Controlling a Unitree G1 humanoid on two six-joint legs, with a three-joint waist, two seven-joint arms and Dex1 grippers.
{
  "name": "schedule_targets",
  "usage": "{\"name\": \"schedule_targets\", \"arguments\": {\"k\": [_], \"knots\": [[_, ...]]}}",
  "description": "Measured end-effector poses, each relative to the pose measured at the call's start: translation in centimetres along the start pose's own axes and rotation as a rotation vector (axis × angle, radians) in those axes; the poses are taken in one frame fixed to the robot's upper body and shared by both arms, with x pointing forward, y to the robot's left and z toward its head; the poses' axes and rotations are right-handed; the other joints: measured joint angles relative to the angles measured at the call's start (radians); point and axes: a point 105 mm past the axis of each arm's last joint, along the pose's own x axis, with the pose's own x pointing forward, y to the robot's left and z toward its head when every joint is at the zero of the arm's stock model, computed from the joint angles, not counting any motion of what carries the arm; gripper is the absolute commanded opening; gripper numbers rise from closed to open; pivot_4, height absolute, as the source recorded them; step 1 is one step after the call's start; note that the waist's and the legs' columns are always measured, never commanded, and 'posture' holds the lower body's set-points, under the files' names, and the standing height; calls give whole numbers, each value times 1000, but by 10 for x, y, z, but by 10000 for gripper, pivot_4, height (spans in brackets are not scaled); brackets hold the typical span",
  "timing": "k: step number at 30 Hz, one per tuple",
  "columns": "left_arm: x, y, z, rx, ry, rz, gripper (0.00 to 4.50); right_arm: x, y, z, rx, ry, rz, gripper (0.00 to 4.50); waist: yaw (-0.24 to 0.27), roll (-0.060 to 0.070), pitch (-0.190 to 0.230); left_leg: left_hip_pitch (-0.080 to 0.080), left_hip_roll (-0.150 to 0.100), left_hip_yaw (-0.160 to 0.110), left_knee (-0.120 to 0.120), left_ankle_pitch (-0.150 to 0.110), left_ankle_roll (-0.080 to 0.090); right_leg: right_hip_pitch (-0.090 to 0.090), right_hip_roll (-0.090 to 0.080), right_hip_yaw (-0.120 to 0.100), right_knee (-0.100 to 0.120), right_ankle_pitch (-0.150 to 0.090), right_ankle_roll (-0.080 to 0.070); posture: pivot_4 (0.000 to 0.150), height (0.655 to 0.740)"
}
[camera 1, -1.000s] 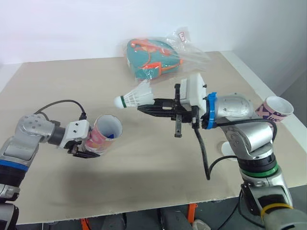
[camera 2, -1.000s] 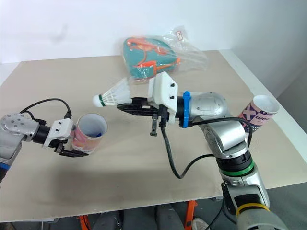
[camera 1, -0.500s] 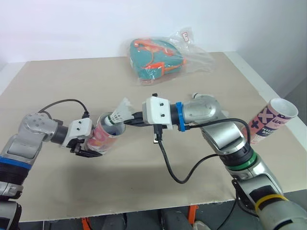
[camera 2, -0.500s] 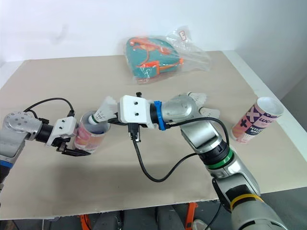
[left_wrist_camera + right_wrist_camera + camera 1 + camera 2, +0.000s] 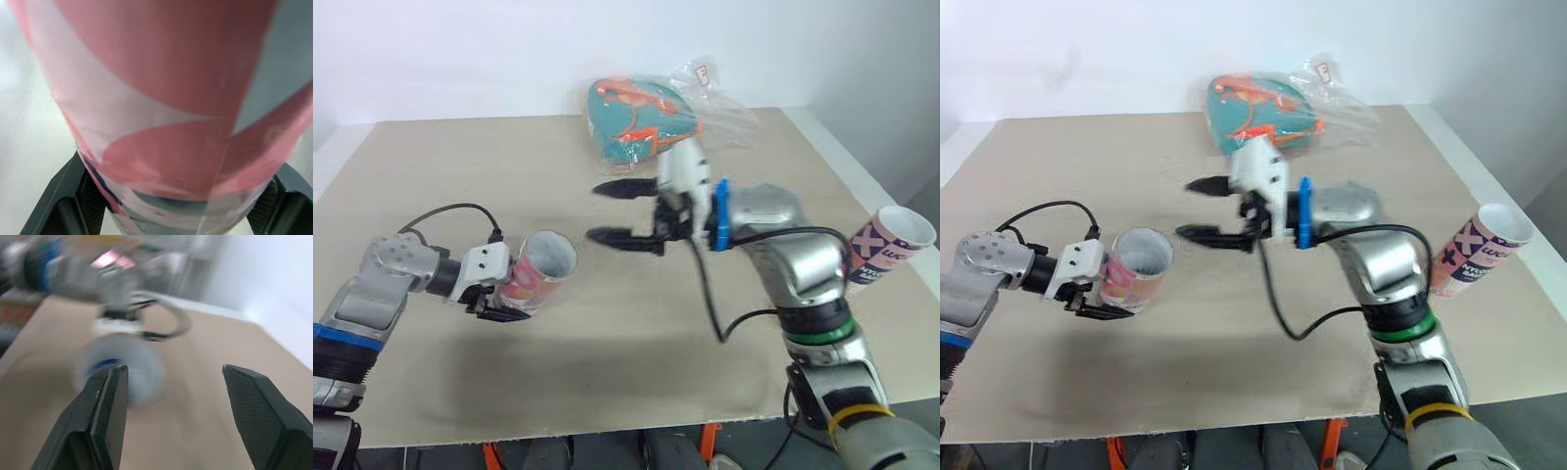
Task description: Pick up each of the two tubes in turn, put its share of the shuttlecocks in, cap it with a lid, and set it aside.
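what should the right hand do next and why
Probably lower the right hand to pick up the next shuttlecock: it is open and empty, clear of the tube, which the left hand holds with its mouth uncapped.

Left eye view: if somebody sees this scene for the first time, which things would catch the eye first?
The right gripper hangs over the middle of the table, its jaws spread wide with nothing between them. To its left, the left gripper holds a pink tube tilted, open mouth toward it. A teal bag in clear plastic lies at the far edge.
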Motion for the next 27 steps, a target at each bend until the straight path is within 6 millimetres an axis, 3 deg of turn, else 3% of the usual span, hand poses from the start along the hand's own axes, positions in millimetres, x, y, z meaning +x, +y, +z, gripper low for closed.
{"name": "schedule_targets", "arguments": {"k": [6,12,19,22,25,27], "knots": [[9,-8,5,-45,-67,-21,30847,-92,-15,-19,121,93,-359,33420,6,0,0,-3,-1,0,0,-1,0,-1,-1,-2,-1,-1,-1,1500,7387],[13,-11,6,-50,-76,-36,30847,-181,1,-45,217,305,-628,33420,-3,1,0,0,1,0,1,-1,1,0,1,-1,0,-2,3,1500,7387],[17,-9,4,-27,-76,-46,30847,-199,2,-57,254,351,-698,33420,-12,0,1,5,2,5,2,2,3,3,2,3,0,1,1,1500,7387],[18,-7,3,-12,-70,-47,30847,-193,-2,-80,322,338,-699,33420,-14,-2,0,7,2,5,2,2,4,4,2,4,0,1,0,1500,7387],[20,-6,5,0,-77,-49,30847,-191,-6,-118,425,371,-711,33420,-14,-1,0,6,1,6,2,2,4,3,2,5,0,1,0,1500,7387],[20,-7,5,3,-81,-51,30847,-196,-10,-127,441,389,-734,33420,-12,-1,0,6,1,6,2,2,4,3,2,5,0,3,5,1500,7387]]}}
